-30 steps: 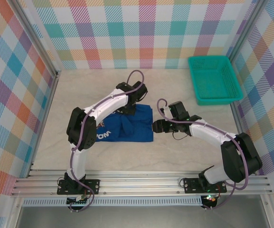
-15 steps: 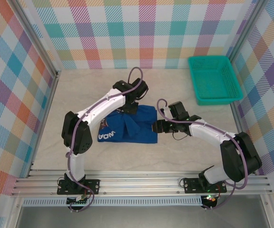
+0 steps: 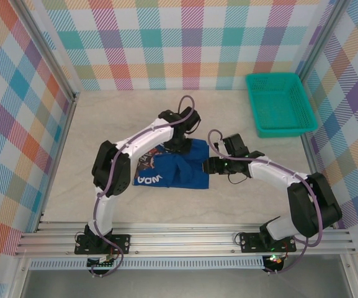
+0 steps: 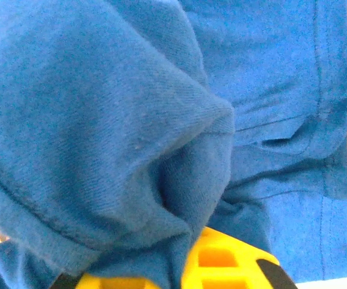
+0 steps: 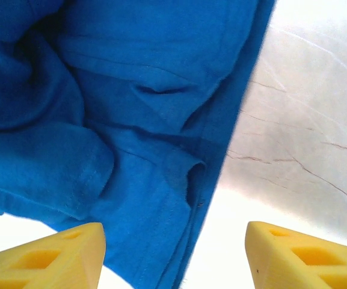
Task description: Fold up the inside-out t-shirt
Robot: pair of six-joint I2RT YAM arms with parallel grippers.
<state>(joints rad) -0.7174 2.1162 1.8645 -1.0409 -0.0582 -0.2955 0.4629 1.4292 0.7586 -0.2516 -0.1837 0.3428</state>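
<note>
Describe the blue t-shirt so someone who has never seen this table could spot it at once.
Look at the pale tabletop inside the checked walls. Near its middle lies a crumpled royal-blue cotton t-shirt. Unlike the teal plastic mesh basket in the far right corner, it is soft cloth with white lettering at its left end.

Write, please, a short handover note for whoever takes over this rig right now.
Left gripper: down on the far edge of the t-shirt, a bunched fold between its fingers; whether it grips is unclear.
Right gripper: open, empty, low at the t-shirt's right hem.
The t-shirt lies mid-table as a rumpled rough rectangle, white print showing at its left end; teal basket far right, apart.
Done: partly gathered. Left: smooth the bunch, finish the folds.
</note>
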